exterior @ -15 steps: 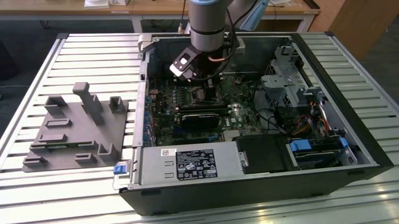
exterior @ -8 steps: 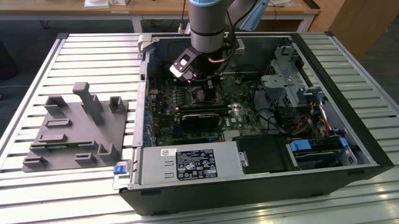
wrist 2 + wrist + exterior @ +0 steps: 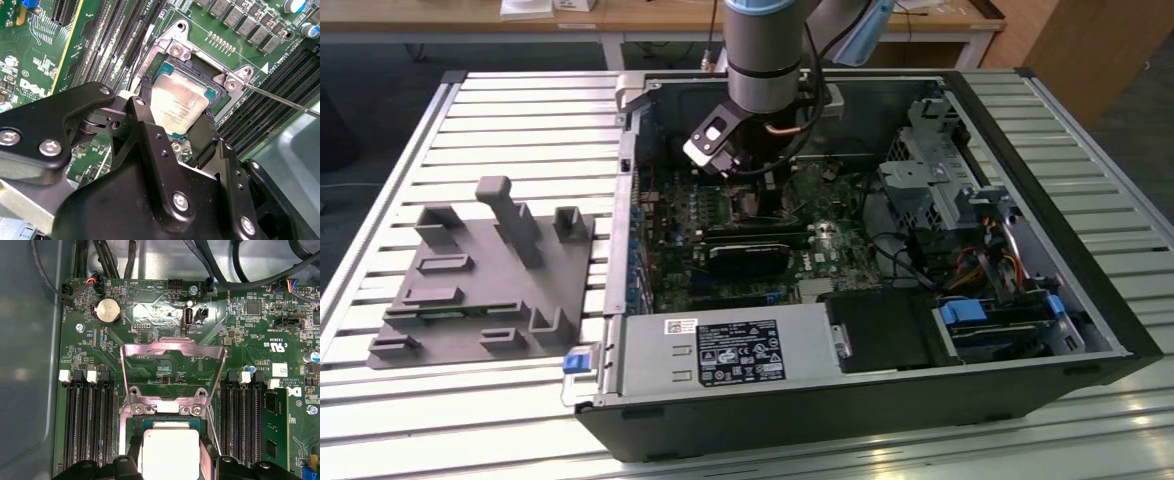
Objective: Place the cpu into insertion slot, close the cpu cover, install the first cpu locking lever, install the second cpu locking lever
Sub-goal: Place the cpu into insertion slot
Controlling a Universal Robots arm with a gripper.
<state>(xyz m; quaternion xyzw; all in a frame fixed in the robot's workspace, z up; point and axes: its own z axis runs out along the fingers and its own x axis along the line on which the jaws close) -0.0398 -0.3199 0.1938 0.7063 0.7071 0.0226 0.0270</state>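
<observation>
The computer case (image 3: 827,425) lies on the tabletop (image 3: 520,110), a fixture block (image 3: 480,280) at the exterior view's left. Inside, the claw (image 3: 177,114) clasps the cpu (image 3: 176,100) at the insertion slot (image 3: 202,75), the cpu cover (image 3: 170,347) standing open beside it.

Raised cpu cover (image 3: 172,345) at one edge of the insertion slot (image 3: 170,416); memory slots (image 3: 90,430) close on two sides

Shows a silver-grey tubular arm (image 3: 761,45) with a light-blue joint cap (image 3: 861,35), a black cable (image 3: 817,70) looping by the wrist, perhaps a white-and-black camera block (image 3: 714,140), and a matte-black angular gripper (image 3: 177,107) fastened with silver cross-head screws (image 3: 50,148).
</observation>
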